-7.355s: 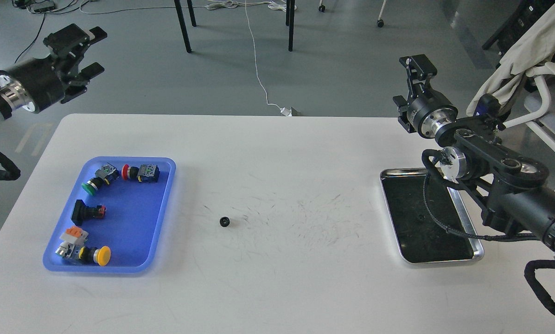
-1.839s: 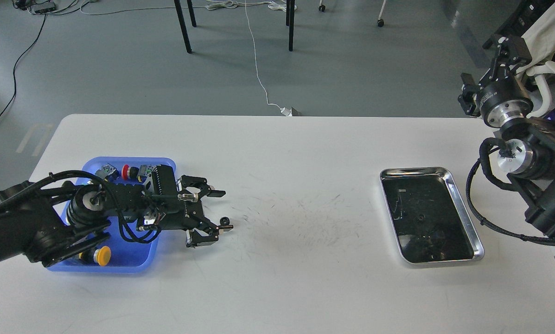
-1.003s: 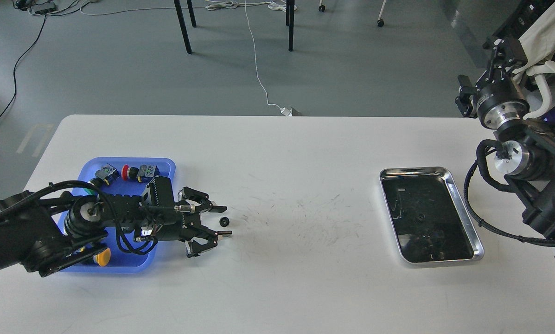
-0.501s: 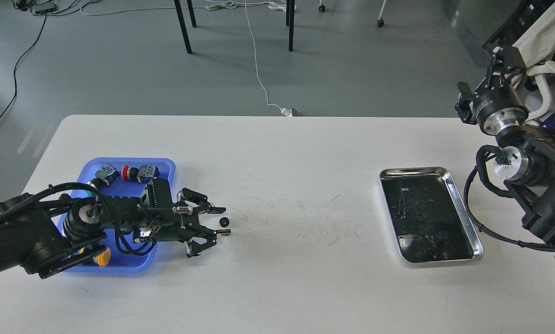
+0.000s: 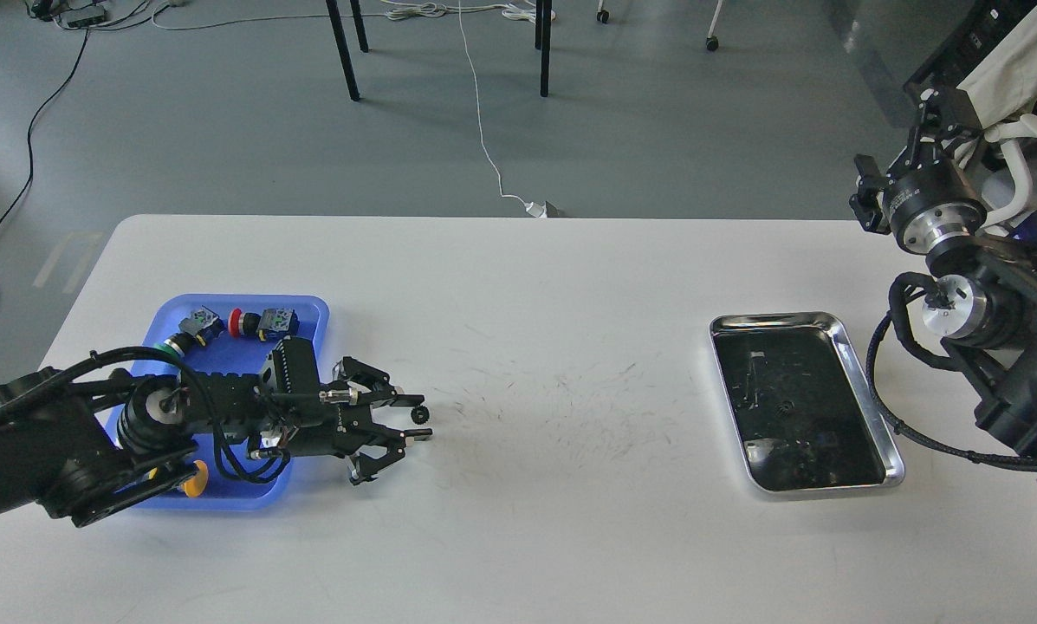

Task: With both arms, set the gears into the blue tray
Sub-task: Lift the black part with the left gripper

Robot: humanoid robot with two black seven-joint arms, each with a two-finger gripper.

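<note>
While lower than before, left gripper [image 5: 418, 416] around gear [image 5: 418, 414]

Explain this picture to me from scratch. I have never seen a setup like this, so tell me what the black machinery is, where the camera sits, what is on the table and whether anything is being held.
The camera sits in a humanoid robot's head, looking down at a white table. The black machinery is its two arms. The left gripper lies low over the table, fingers spread around a tiny black gear, not yet closed on it. The right gripper is raised off the table's far right edge; it is open. Behind the left arm is a blue tray holding colour-capped push-button switches. On the right sits a shiny silver tray. Nothing is visibly held.
</note>
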